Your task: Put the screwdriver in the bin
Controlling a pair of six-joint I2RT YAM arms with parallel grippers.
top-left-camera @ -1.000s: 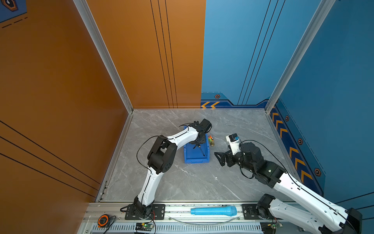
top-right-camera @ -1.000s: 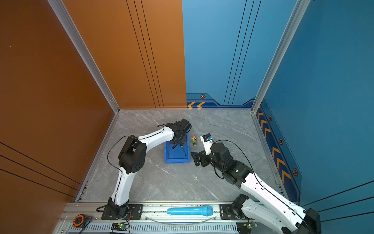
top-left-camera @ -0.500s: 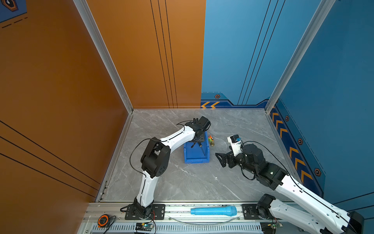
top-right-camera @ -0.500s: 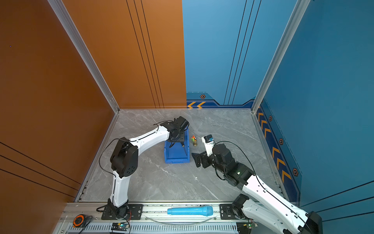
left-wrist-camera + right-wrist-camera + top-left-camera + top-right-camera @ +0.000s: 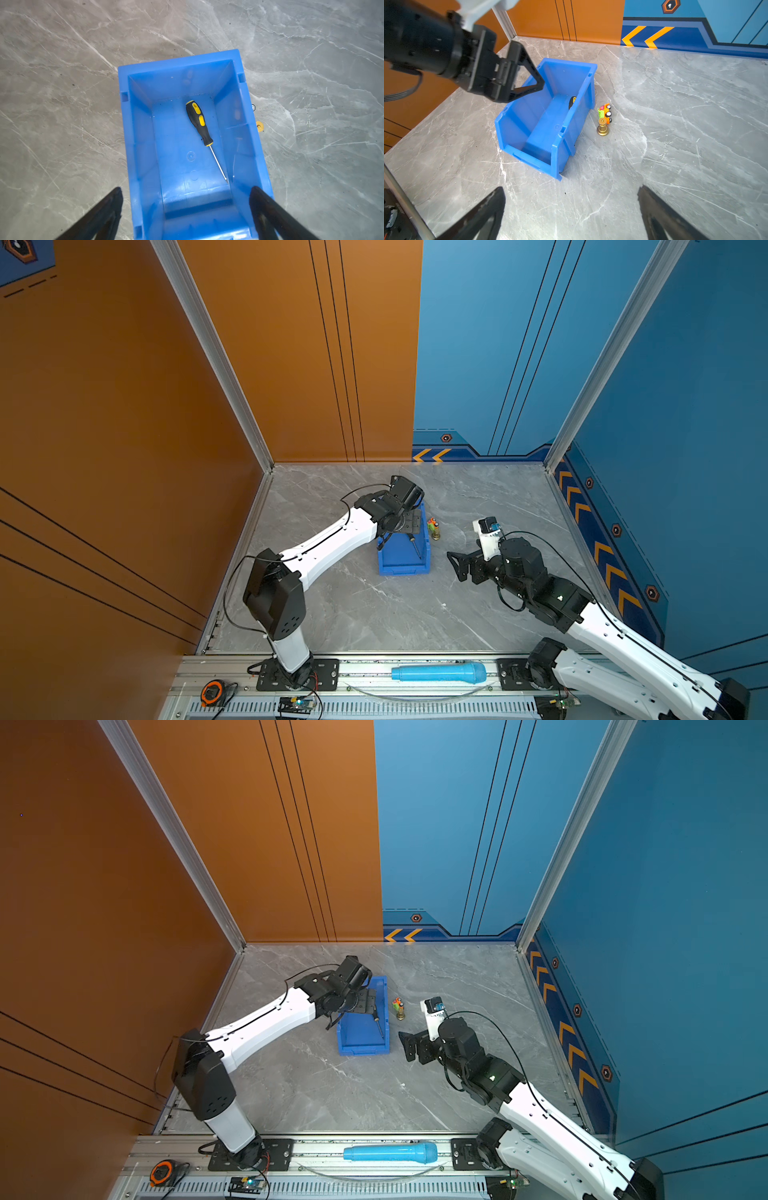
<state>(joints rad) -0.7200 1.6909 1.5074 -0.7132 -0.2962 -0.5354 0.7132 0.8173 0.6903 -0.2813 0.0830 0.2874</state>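
One screwdriver [image 5: 200, 124] lies flat on the floor of the bin [image 5: 141, 128], its tip close to a side wall, while the left pincer [image 5: 185, 190] hangs above, spread wide and empty. The right pincer [image 5: 571, 188], also gaping and empty, hovers over the bench [image 5: 675, 124] nearby. The likeliest slip now is the left pincer snagging the bin's rim on withdrawal, which could tip out the tool or knock the toy truck [image 5: 605, 112] and brass piece [image 5: 602, 126] just beside it.

The screwdriver [image 5: 198, 119] lies in the bin [image 5: 142, 145] on the tabletop [image 5: 675, 124]; a toy truck [image 5: 604, 113] and a pedestal [image 5: 602, 127] stand just right of it.
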